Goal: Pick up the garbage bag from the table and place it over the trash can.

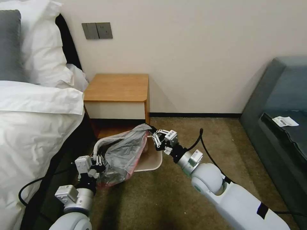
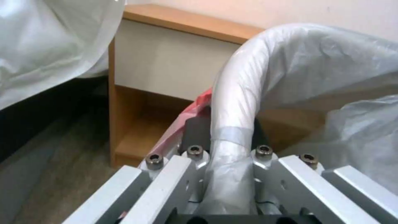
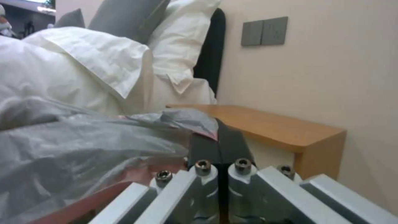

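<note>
The garbage bag (image 1: pixel 123 153) is off the bench (image 1: pixel 116 88) and draped partly across the trash can (image 1: pixel 150 159), its rim pinched at opposite ends by the closed left pincer (image 1: pixel 97 163) and closed right pincer (image 1: pixel 157 138), with the near corner apparently still uncovered.

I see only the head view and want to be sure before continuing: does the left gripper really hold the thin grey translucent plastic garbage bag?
Observer: Yes. In the left wrist view the left gripper clamps the garbage bag where it is stretched over the rounded cream rim of the small plastic trash can.
Operator: And the right gripper?
Observer: Its dark pads are pressed together, pinching the bag's pink-red edge.
</note>
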`<state>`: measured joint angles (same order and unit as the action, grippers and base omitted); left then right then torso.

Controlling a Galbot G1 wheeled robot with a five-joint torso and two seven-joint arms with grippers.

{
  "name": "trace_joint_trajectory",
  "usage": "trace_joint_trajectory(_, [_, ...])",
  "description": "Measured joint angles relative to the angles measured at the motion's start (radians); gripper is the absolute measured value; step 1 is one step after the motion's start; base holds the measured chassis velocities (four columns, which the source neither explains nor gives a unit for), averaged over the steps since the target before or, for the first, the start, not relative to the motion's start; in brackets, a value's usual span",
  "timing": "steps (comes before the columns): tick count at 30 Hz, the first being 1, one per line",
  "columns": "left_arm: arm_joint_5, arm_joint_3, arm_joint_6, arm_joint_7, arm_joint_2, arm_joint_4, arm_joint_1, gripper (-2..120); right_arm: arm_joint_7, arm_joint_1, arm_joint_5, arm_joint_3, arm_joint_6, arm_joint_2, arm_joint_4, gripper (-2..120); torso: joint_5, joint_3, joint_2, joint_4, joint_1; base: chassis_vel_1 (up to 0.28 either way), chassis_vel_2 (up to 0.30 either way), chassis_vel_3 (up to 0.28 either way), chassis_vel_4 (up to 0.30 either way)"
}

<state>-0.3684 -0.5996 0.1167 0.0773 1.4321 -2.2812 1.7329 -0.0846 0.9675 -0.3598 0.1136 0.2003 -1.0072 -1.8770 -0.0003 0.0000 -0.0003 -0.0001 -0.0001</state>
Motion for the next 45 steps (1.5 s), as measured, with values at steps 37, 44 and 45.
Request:
trace_joint_trajectory(37, [-0.065, -0.032, 0.010, 0.046, 0.004, 0.061, -0.072, 7, 0.088, 0.238, -0.340, -0.056, -0.112, 0.016, -0.288, 100, -0.0002, 0.000, 0.000, 0.0001, 0.000, 0.000, 0.000, 0.000, 0.000])
trace_joint_trajectory(44, [-0.060, -0.031, 0.010, 0.046, 0.008, 0.055, -0.064, 7, 0.228, 0.205, -0.551, 0.040, -0.242, -0.026, -0.359, 100, -0.0001, 0.000, 0.000, 0.0002, 0.000, 0.000, 0.000, 0.000, 0.000])
trace_joint_trajectory(45, [-0.060, -0.030, 0.010, 0.046, 0.008, 0.053, -0.063, 7, 0.232, 0.203, -0.555, 0.045, -0.246, -0.030, -0.358, 100, -0.0002, 0.000, 0.000, 0.0002, 0.000, 0.000, 0.000, 0.000, 0.000])
